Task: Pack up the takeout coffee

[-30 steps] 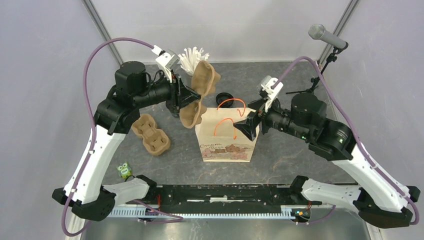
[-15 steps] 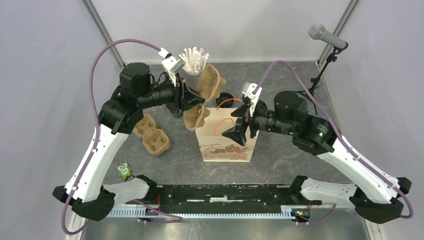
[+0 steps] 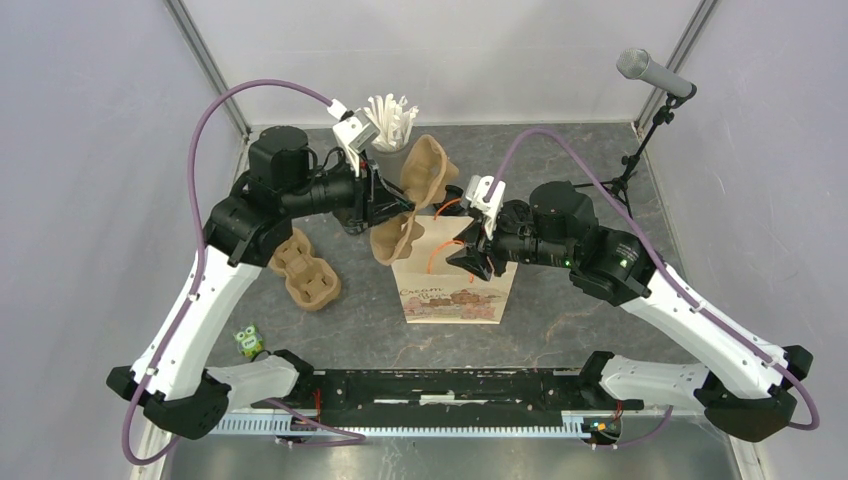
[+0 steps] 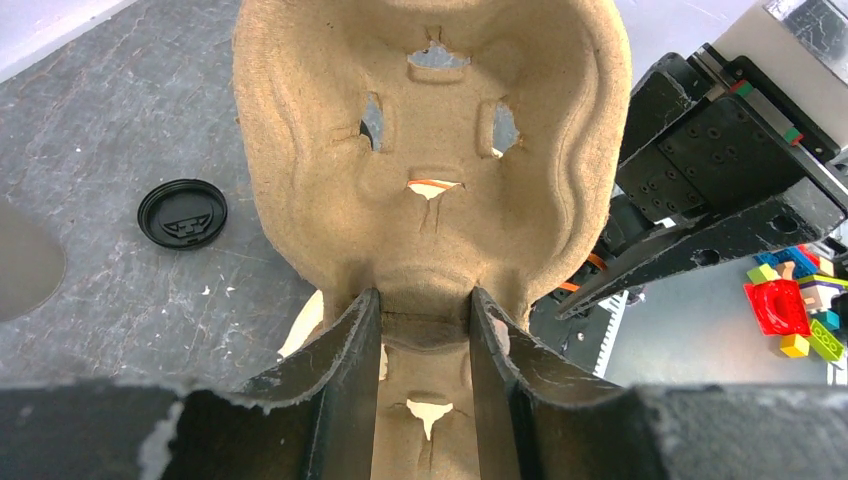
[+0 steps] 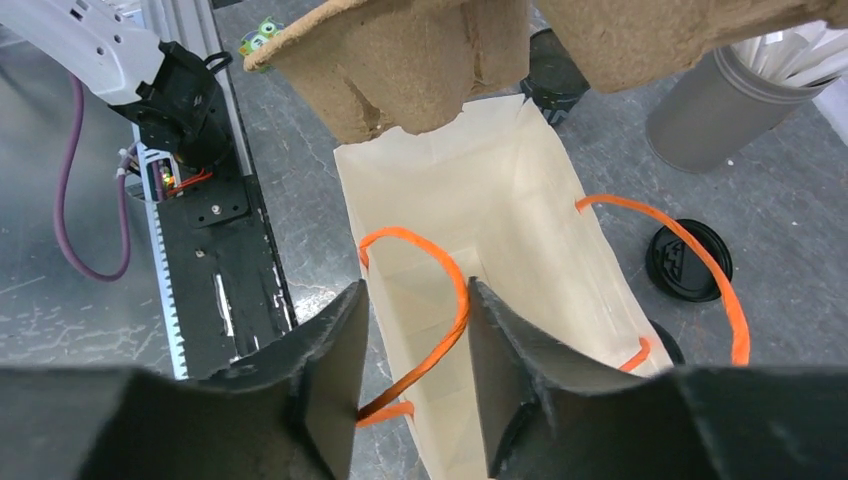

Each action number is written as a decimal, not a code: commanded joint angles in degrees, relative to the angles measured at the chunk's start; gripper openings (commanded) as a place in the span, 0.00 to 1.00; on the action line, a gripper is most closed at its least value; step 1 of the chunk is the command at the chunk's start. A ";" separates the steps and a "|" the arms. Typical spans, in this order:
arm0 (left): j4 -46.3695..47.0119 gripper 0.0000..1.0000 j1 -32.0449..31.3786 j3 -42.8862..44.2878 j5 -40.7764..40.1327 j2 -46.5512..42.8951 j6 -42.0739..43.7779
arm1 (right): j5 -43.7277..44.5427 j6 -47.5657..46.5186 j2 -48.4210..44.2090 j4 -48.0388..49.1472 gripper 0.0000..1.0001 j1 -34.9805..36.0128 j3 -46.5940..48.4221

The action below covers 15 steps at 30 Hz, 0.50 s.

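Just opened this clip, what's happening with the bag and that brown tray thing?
The left tool grips a brown pulp cup carrier, holding it tilted above the open paper bag. The right tool straddles one orange handle of the bag, fingers either side, not pinching it. A black lid lies on the table by the bag; a second carrier lies to the left. No cup shows inside the bag.
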 commanded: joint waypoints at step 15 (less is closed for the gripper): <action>10.32 0.32 -2.69 -4.26 5.22 -1.39 -5.94 | -6.77 -14.39 -0.99 0.30 0.00 -0.09 0.82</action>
